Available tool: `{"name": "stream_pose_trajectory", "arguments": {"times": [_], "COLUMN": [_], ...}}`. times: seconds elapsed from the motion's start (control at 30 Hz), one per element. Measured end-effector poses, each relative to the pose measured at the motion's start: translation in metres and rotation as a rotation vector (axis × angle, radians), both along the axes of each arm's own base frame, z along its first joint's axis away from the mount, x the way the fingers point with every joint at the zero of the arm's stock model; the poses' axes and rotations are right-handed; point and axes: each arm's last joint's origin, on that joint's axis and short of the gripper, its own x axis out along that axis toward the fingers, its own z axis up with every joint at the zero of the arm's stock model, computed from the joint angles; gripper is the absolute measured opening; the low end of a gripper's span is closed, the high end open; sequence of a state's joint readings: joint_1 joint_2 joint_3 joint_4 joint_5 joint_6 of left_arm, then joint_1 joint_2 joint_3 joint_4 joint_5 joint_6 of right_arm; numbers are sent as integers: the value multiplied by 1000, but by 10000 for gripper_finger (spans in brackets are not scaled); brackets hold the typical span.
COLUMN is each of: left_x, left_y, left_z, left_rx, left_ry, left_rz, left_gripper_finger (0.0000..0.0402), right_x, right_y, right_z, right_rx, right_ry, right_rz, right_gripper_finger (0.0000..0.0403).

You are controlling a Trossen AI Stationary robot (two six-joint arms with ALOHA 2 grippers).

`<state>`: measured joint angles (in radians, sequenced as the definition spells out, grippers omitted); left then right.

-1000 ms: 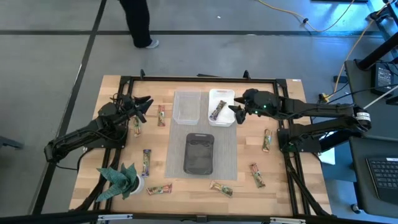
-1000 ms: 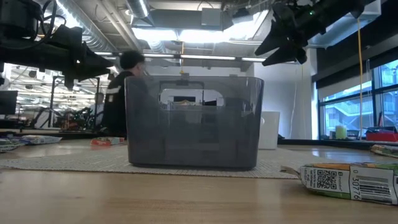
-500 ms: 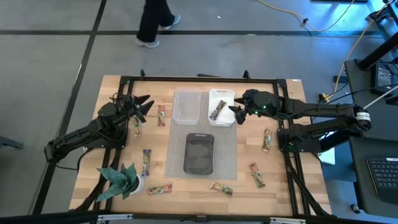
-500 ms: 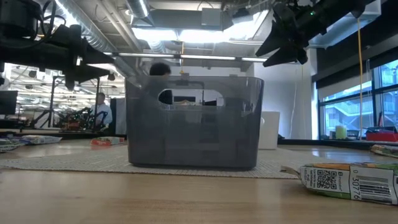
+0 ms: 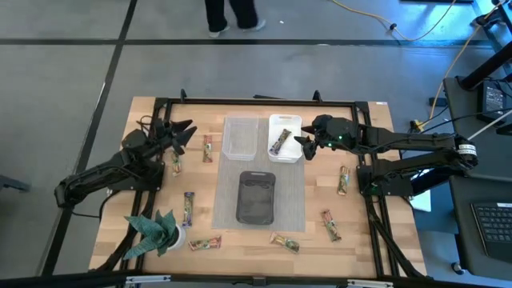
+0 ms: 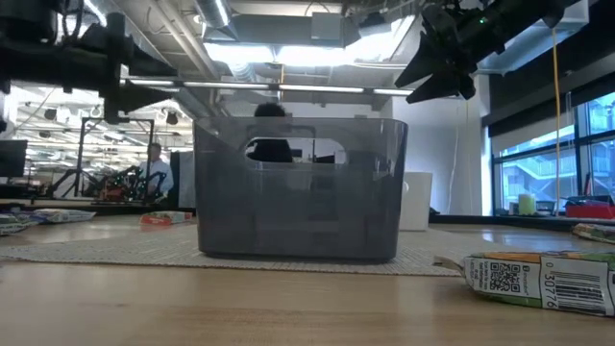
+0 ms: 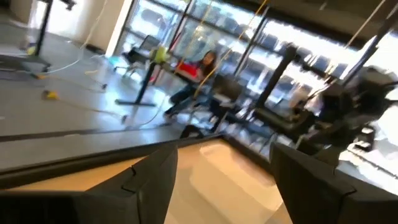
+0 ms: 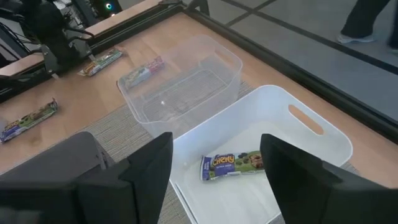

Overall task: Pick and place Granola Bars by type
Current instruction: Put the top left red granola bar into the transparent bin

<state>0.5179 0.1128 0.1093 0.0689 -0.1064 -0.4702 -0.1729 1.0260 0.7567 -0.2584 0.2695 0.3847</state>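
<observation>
Three bins sit on a grey mat point(image 5: 296, 192) in the middle of the wooden counter point(image 5: 368, 240): a clear bin point(image 5: 241, 137) and a white bin point(image 5: 284, 138) side by side at the far edge, and a dark bin point(image 5: 257, 197) nearer the front. One granola bar point(image 5: 279, 142) lies inside the white bin; the right wrist view shows it flat on the bin floor with "Chewy" on its wrapper.

Several more bars lie loose on the bare wood. On the left side, one bar point(image 5: 208, 148) is just beside the clear bin, another point(image 5: 175, 162) is under the left arm, and a third point(image 5: 189, 208) sits farther forward. Along the front edge are two bars point(image 5: 205, 242) point(image 5: 285, 242). On the right side, one point(image 5: 343, 179) lies near the right arm's base and another point(image 5: 330, 226) nearer the front. A green artificial plant point(image 5: 154, 230) stands at the front left corner.

The right tool point(image 5: 302, 146) hovers at the white bin's right edge, raised above it, fingers spread and empty. The left tool point(image 5: 185, 136) is held up over the counter's left side, near the bar beside the clear bin, its fingers apart and holding nothing.

A person's legs point(image 5: 232, 14) show on the floor beyond the counter.
</observation>
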Motion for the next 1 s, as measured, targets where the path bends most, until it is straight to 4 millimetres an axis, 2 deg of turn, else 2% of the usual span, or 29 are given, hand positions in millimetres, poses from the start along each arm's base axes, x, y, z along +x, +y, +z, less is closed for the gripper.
{"name": "stream_pose_trajectory", "arguments": {"times": [0.17, 0.27, 0.5, 0.8, 1.0], "left_x": [6, 10, 26, 60, 78], "left_y": [6, 6, 2, 17, 24], "left_z": [15, 15, 12, 32, 26], "left_rx": [-121, -230, -254, -277, -396], "left_ry": [276, 413, 464, 567, 718], "left_rz": [80, 130, 144, 182, 223], "left_gripper_finger": [247, 247, 247, 247, 246], "right_x": [0, 0, 0, -1, -2], "right_y": [0, 0, 0, -3, -3], "right_z": [0, 0, 0, 0, -3], "right_rx": [-1, -3, -90, -98, -86], "right_ry": [0, 1, 47, 58, 82], "right_rz": [0, 1, 55, 47, 56], "right_gripper_finger": [245, 245, 245, 245, 245]}}
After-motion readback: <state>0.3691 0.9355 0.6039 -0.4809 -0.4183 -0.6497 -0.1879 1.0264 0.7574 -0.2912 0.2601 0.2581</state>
